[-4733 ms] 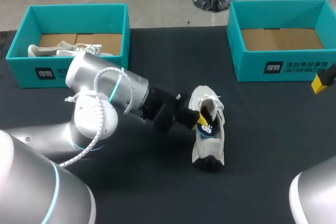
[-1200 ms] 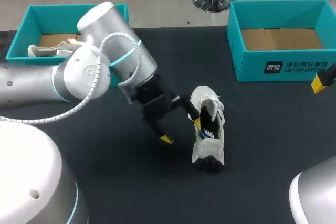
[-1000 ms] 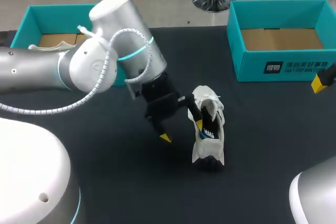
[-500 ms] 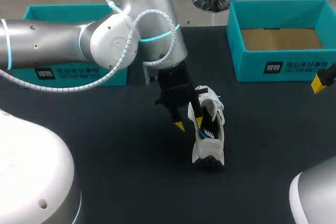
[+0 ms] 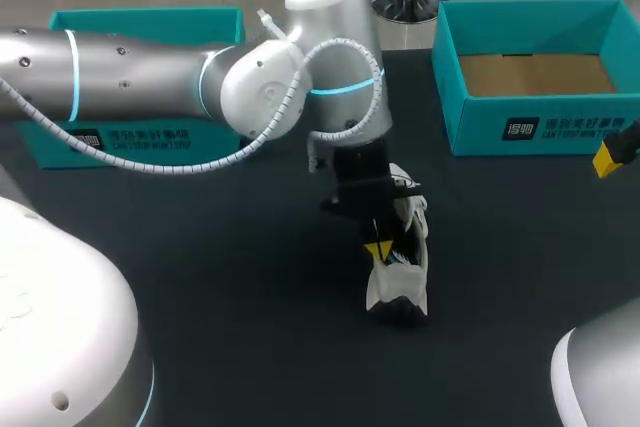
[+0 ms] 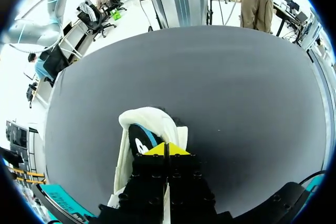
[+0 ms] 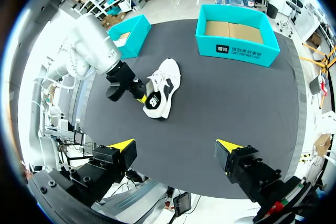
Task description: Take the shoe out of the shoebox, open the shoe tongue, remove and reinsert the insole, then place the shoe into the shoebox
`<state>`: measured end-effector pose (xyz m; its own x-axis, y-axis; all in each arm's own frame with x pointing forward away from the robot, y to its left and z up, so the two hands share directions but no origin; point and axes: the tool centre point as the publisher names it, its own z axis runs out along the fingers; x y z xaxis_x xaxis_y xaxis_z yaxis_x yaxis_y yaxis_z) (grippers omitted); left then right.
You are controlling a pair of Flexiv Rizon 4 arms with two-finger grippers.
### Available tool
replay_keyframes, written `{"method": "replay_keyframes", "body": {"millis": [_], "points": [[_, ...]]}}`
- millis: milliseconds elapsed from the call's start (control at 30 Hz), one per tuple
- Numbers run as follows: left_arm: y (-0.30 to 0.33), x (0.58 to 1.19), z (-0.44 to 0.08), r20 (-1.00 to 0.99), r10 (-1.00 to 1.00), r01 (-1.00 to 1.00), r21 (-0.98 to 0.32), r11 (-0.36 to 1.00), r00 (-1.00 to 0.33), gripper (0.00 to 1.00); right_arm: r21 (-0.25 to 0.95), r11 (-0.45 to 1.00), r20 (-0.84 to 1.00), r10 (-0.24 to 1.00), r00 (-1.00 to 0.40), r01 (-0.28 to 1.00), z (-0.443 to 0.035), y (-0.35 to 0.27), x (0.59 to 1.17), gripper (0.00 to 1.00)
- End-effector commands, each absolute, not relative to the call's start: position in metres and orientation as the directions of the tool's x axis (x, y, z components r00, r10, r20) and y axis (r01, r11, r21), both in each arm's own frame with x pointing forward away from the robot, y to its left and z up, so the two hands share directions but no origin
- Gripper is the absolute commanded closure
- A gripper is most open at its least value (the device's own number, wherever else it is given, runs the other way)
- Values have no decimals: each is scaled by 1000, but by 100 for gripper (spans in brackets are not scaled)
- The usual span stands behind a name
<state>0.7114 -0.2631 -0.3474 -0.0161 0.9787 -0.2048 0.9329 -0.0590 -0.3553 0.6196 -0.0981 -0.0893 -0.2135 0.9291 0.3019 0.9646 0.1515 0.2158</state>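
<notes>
A white shoe [image 5: 398,265] with a dark blue and black inside lies on the black table [image 5: 240,327], near the middle. My left arm comes across from the left, and my left gripper [image 5: 377,248] is shut, its yellow tips pressed together at the shoe's opening. In the left wrist view the shoe [image 6: 137,129] lies under and beside my left gripper [image 6: 167,149]; I cannot see whether anything thin is pinched. My right gripper [image 7: 174,148] hangs open and far from the shoe [image 7: 164,85]; in the head view one yellow fingertip [image 5: 610,159] shows at the right edge.
A teal shoebox [image 5: 538,72] with a bare cardboard floor stands at the back right. A second teal shoebox [image 5: 140,132] stands at the back left, mostly hidden behind my left arm. Open black table lies in front of the shoe.
My left arm has swung right, over the shoe. Its gripper has gone from wide open to shut at the shoe's opening. The right arm has kept still.
</notes>
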Motion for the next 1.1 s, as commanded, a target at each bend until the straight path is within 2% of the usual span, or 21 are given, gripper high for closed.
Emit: {"method": "replay_keyframes", "body": {"millis": [33, 533, 1100], "points": [[-271, 711, -357, -173, 985, 931, -361, -56, -8, 100, 208, 153, 301, 930, -212, 966, -87, -97, 623, 0], [-270, 713, -331, -186, 982, 944, -320, -79, 19, 100, 208, 153, 301, 930, -212, 966, -87, -97, 623, 0], [-282, 711, -366, -125, 992, 939, -339, -59, 17, 100, 208, 153, 301, 930, -212, 966, -87, -97, 623, 0]]}}
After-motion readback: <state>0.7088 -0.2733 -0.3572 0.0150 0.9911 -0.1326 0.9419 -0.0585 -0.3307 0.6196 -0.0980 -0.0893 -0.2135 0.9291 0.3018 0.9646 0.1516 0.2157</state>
